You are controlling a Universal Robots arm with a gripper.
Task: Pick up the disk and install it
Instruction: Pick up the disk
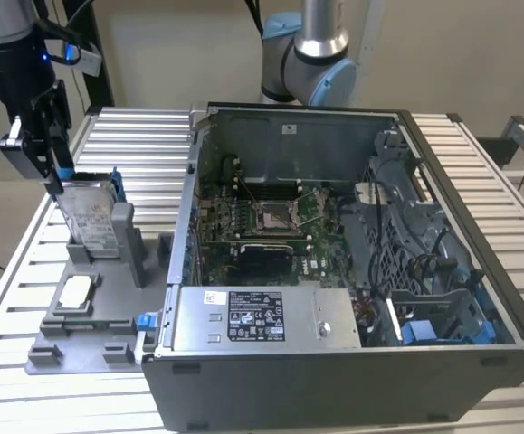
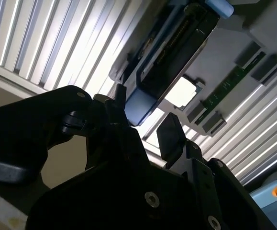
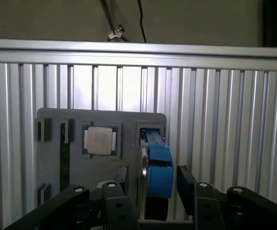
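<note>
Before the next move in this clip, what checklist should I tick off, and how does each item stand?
1. Disk upright in the grey holder: ok.
2. Gripper open, straddling the disk's blue carrier frame: ok.
3. Fingers closed on the frame: not ok, gaps on both sides.
4. Processor chip apart from the disk: ok.
5. Computer case open: ok.
6. Room for the disk inside the case: cannot tell.

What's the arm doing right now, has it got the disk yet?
Not yet. The gripper sits over the disk, which stands upright in the grey fixture at the exterior view's left. Its fingers are open, one on each side of the disk's blue frame. The computer case beside it lies open, with the disk not installed.
</note>
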